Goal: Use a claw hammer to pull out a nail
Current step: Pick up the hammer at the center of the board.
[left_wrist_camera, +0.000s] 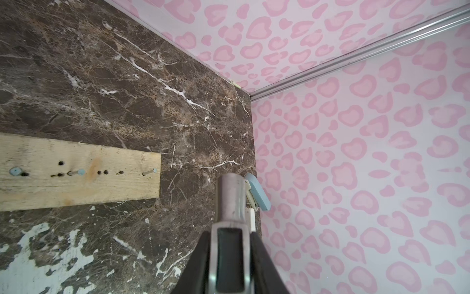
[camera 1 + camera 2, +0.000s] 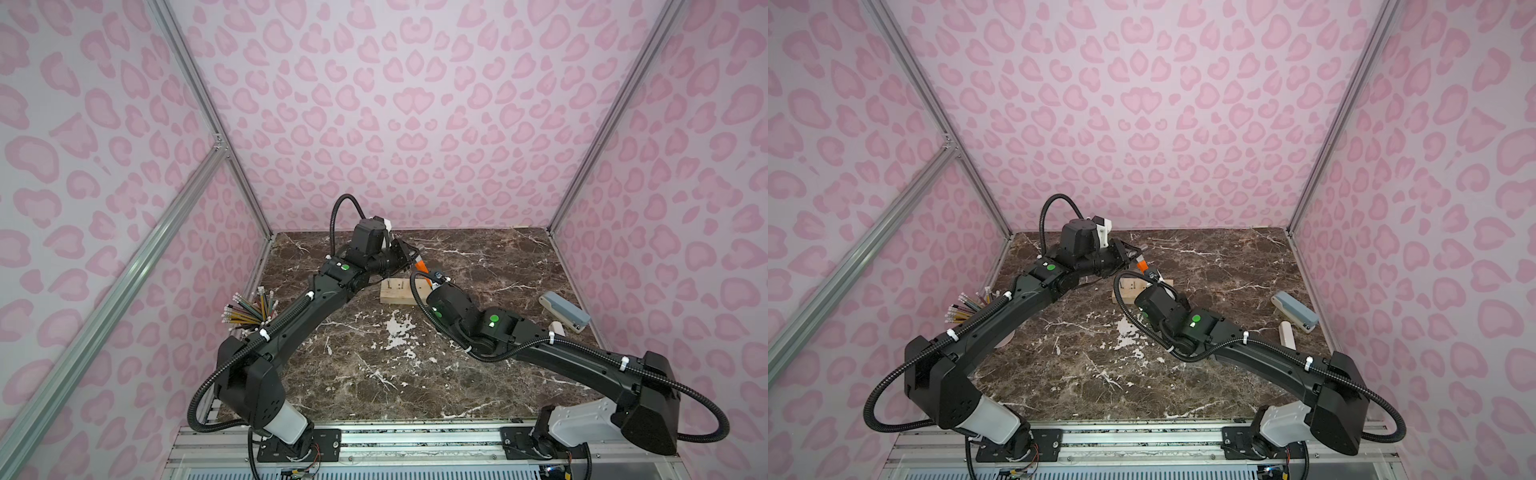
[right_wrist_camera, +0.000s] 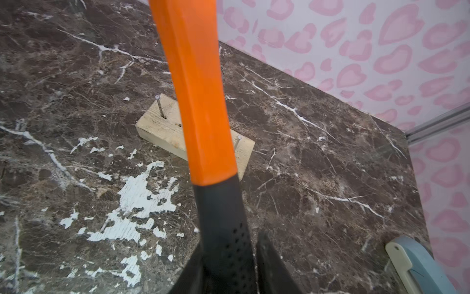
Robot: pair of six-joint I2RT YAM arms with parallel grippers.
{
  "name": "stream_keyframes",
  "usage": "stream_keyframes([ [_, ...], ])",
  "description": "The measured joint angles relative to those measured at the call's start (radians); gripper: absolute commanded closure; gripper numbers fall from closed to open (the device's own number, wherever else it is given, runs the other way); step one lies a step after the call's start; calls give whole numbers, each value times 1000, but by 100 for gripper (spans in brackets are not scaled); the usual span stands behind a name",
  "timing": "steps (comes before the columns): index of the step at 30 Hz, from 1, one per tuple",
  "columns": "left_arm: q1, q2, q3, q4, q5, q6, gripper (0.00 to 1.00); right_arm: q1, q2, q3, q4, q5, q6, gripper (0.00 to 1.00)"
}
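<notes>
Left gripper (image 1: 230, 239) — seemingly level — on hammer (image 1: 232, 196)

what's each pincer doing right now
left pincer: shut on the claw hammer, at its steel head
right pincer: around its black shaft; clamped or not cannot be told

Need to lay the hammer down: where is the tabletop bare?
Bare marble: the front middle, between wooden block, left arm and right arm; the back right, between block, stapler and walls. Crowded: over the block, where the claw hammer is held, and the left edge by the pencils.
</notes>
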Motion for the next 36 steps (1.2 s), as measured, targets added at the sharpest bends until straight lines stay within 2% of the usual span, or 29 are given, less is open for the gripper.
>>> stream_keyframes([
  [6,-2,-2,1,-5,-10,-24,97,16,18,6,-26,36,-45,98],
  [8,-2,-5,1,-6,-8,-24,94,16,15,6,-22,40,-45,100],
  [14,10,-21,1,-2,25,-24,53,16,-14,3,-18,20,-46,100],
  [17,26,-36,1,22,37,-23,42,10,-42,-17,-18,19,-18,100],
  [20,43,-46,4,47,56,-8,38,4,-69,-54,-25,-1,-3,100],
  [25,60,-69,15,80,87,26,38,-37,-130,-102,11,-96,10,100],
  [30,84,-107,-18,112,93,53,38,-160,-203,-138,52,-227,64,100],
  [36,92,-178,-169,189,112,99,34,-356,-306,-194,120,-494,161,100],
])
